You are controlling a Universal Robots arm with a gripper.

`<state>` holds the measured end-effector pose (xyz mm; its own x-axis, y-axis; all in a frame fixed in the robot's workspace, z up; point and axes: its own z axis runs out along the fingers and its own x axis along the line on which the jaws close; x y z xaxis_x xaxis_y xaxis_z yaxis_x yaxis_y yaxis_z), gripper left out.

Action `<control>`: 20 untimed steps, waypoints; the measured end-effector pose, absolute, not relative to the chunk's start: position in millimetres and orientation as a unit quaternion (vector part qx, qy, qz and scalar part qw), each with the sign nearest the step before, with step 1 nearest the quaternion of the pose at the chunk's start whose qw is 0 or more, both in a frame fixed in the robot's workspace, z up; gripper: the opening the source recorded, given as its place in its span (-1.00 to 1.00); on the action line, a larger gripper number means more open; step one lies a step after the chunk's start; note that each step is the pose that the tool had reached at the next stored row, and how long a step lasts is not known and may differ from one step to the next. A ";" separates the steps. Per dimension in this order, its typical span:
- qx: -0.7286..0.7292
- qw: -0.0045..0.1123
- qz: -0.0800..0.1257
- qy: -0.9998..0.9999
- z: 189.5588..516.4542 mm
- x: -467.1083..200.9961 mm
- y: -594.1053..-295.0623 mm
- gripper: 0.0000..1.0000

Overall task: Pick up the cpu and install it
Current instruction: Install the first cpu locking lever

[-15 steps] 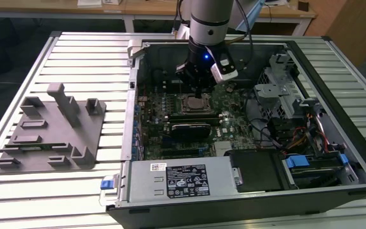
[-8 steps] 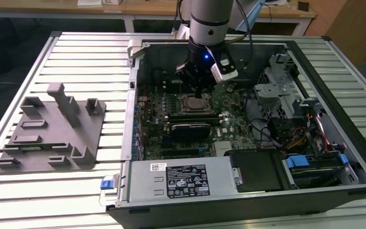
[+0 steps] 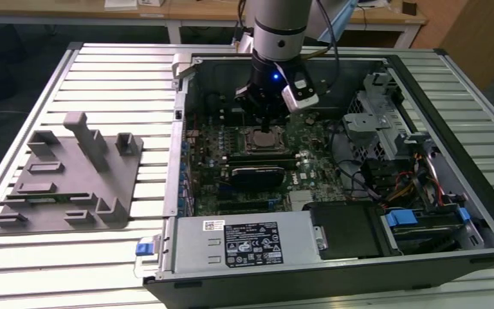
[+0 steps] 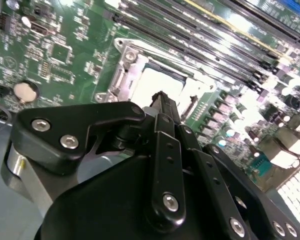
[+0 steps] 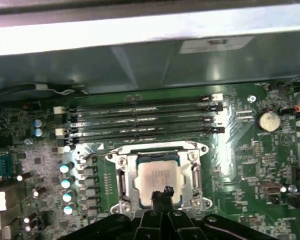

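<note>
In the exterior view, the arm drops from the upper middle of the frame into the open computer case, which fills the centre and the exterior view's right. A grey fixture tray sits apart on the slatted table at the exterior view's left. The gripper hangs just above centre frame, directly over the socket frame on the motherboard. The cpu lies flat inside that frame, its silvery top plate facing up. In the first wrist view the cpu sits square within the metal socket frame, its edges parallel to the rows of memory slots. The gripper overlaps the edge of the chip farthest from those slots rather than its middle. The jaws are pinched together, tip against tip, and I see nothing caught between them. The second wrist view shows the same closed gripper poised over the pale face of the cpu, with the socket frame around it. The chip is square, so it has no long axis to align to. The relation that matters is vertical: the chip lies straight beneath the tips, close under them. Whether the tips touch its plate or hover just clear, I cannot tell. By my judgement the chip is already lying in its seat rather than being carried.
</note>
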<state>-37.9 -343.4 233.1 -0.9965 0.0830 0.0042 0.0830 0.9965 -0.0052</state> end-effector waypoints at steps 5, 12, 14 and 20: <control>-0.041 0.002 0.002 -0.999 233.1 -54.5 -343.3 -0.79; -0.041 0.001 0.002 -0.999 233.0 -75.6 -343.3 -0.79; -0.042 0.001 0.002 -0.999 233.0 -77.7 -343.3 -0.79; -0.042 0.001 0.003 -0.999 234.6 -82.1 -343.3 -0.79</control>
